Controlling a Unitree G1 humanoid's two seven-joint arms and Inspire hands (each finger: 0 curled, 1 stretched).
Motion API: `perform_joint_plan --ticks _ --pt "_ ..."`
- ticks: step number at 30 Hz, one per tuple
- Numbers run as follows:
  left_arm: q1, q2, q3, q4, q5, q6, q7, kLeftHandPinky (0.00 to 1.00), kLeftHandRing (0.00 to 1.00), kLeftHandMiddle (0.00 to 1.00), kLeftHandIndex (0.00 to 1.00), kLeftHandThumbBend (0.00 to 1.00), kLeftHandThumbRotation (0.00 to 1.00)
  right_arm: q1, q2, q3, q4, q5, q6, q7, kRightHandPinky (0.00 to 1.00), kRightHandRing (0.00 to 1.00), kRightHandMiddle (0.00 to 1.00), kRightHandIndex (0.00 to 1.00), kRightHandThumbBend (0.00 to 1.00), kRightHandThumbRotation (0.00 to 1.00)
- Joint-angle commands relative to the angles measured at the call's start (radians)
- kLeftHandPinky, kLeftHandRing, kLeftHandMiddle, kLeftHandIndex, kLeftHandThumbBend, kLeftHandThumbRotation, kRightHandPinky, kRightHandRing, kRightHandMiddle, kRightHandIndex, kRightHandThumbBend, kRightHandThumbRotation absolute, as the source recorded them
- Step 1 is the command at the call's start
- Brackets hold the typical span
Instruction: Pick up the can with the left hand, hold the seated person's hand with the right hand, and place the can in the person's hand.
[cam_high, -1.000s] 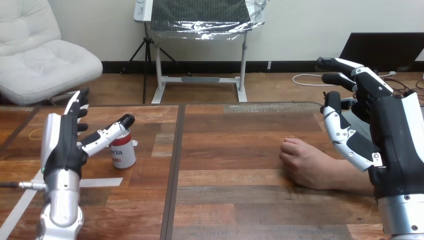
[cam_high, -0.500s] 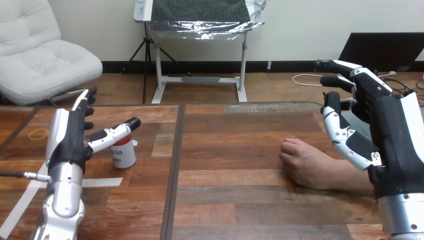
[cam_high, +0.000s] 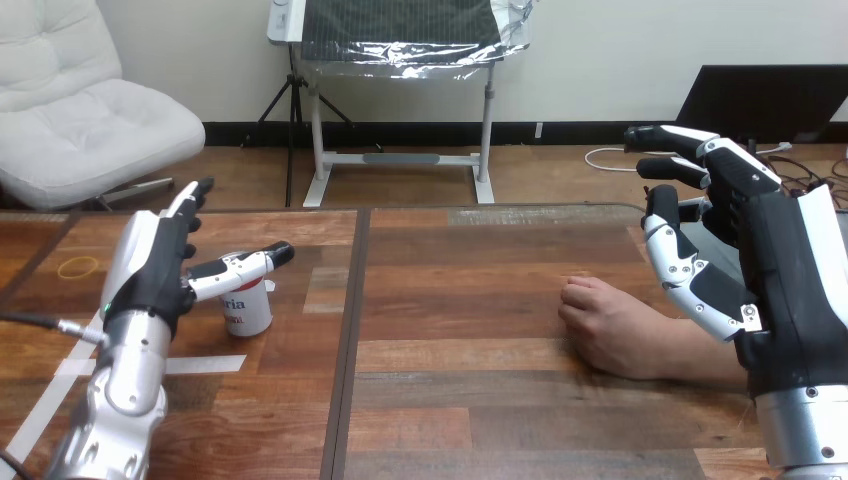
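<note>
Two smooth silver forearms rise from the near edge of a table of dark, grainy wooden planks. The left forearm crosses strips of white tape stuck flat on the wood. The right forearm ends in the right hand, a bulky black block with white shells. It is held upright at the table's right side, its jointed fingers spread and loosely bent, gripping nothing.

Just beside it and lower, the person's hand rests on the planks, knuckles up and fingers tucked under in a loose fist. The wrist passes out of sight behind the robot's palm, and the two hands look apart.

Further back on the left stands the can, a small upright cylinder, white with red markings. The left hand is beside it, with straight fingers reaching away at the can's left. Its thumb stretches flat over the can's top, though whether it touches the rim cannot be told.

Beyond the left hand, a thin yellow rubber band lies in a loop near the table's far left edge.
</note>
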Motion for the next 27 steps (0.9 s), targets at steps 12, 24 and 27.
perform_joint_plan --ticks 12,24,27 --pt "-0.159 0.062 -0.075 0.056 0.058 0.041 -0.05 0.79 0.9 0.95 0.95 0.93 0.49 -0.076 -0.045 -0.008 -0.029 0.001 -0.015 0.0 0.54 0.75 0.8 0.67 0.11 0.0" --pt "-0.205 0.077 -0.118 0.105 0.097 0.063 -0.066 0.78 0.89 0.94 0.94 0.96 0.5 -0.08 -0.047 -0.007 -0.029 -0.008 -0.016 -0.004 0.54 0.75 0.8 0.66 0.12 0.0" --pt "-0.215 0.08 -0.128 0.118 0.106 0.067 -0.071 0.78 0.9 0.94 0.94 0.97 0.5 -0.08 -0.045 -0.006 -0.032 -0.008 -0.012 -0.003 0.54 0.75 0.8 0.66 0.13 0.0"
